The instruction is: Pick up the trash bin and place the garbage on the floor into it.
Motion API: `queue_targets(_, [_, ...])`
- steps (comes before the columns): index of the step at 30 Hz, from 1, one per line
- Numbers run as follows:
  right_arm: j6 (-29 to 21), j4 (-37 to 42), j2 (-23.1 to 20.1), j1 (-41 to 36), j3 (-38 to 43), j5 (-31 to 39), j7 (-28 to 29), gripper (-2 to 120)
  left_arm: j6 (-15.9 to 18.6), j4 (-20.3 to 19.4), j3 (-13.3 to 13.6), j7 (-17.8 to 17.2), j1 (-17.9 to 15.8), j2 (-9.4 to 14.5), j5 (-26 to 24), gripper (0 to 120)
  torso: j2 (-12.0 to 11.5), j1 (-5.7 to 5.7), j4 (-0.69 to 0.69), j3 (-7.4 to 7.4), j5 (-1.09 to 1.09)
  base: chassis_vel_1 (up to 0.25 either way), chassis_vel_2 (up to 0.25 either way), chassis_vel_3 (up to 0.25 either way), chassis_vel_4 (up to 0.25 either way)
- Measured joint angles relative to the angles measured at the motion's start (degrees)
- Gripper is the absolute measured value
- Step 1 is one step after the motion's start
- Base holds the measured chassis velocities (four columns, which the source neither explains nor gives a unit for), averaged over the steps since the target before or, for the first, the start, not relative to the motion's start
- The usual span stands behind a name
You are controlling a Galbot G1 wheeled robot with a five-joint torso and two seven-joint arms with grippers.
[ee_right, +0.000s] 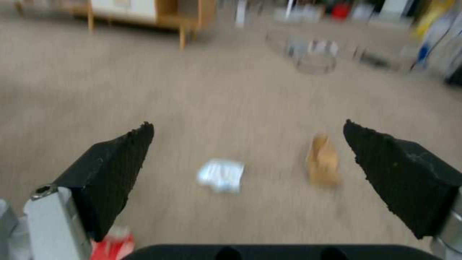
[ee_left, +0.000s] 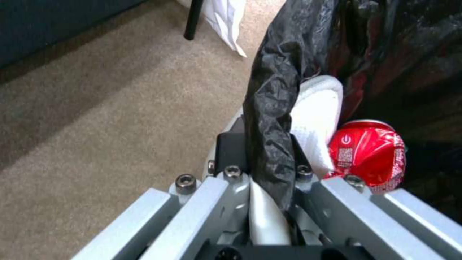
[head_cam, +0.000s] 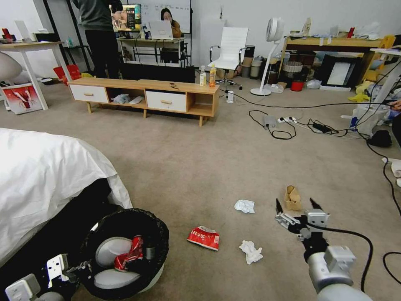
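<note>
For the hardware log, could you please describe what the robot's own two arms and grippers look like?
The right gripper has silver-grey metal linkages and two black, wedge-shaped foam-like fingertips. Its arm is a rounded light-grey cylinder with a black cable looping alongside. The left gripper has pale grey-blue angular metal bars with round bolt heads, dark finger pads and a white perforated bracket.

Location: a lab mocked up as a bedroom. Indicators: white-sheeted bed (head_cam: pixel 37 175), low wooden TV cabinet (head_cam: pixel 144 97), desks with monitors (head_cam: pixel 148 42), loose floor cables (head_cam: pixel 292 123).
</note>
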Motion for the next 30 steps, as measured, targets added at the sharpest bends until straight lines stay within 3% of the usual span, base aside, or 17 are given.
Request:
queue_targets(1, [0.0,0.0,0.0,0.0,0.0,0.0,0.0,100,0.0,0.0,0.0,0.0,0.0,0.0,0.0,3,0.0,0.00,0.00,0.00,0.00,0.000,0.000,0.000,0.000])
queue_targets(2, [-3.7,-0.6,-1.2,1.6,-1.2,3.0,1.1,100,0.0,0.0,0.0,0.1,0.1,-0.2,0.2,3,0.0,0.00,0.00,0.00,-0.01,0.000,0.000,0.000,0.000])
queue_targets(5, [-7.7,-1.5,-2.2,3.4,-2.2,7.3,2.2,100,0.0,0.0,0.0,0.2,0.2,-0.5,0.5,3,0.0,0.00,0.00,0.00,0.00,0.000,0.000,0.000,0.000])
queue_targets(6, [-11.8,-2.2,-2.7,5.0,-2.8,12.7,3.4,100,0.0,0.0,-0.1,0.3,0.3,-0.6,0.6,3,0.0,0.00,0.00,0.00,-0.01,0.000,0.000,0.000,0.000])
queue_targets(7, [-11.8,-2.2,-2.7,5.0,-2.8,12.7,3.4,100,0.0,0.0,-0.1,0.3,0.3,-0.6,0.6,3,0.0,0.00,0.00,0.00,-0.01,0.000,0.000,0.000,0.000])
queue_targets(9, [-17.1,-4.0,-3.4,7.0,-3.6,21.7,5.6,100,0.0,0.0,-0.1,0.4,0.4,-0.7,0.8,3,0.0,0.00,0.00,0.00,-0.01,0.000,0.000,0.000,0.000])
queue_targets(18, [-19.1,-10.3,-4.3,9.7,-5.3,27.2,5.9,100,-0.1,0.4,0.2,0.7,0.4,-0.7,1.1,3,0.0,0.00,-0.01,0.00,0.00,0.000,0.000,0.000,0.000])
queue_targets(30, [-18.7,-18.5,-3.8,12.9,-7.1,26.5,3.5,100,-0.3,1.0,0.5,0.9,0.7,-0.6,1.5,3,0.0,0.00,-0.01,0.00,0.00,0.000,0.000,0.000,0.000])
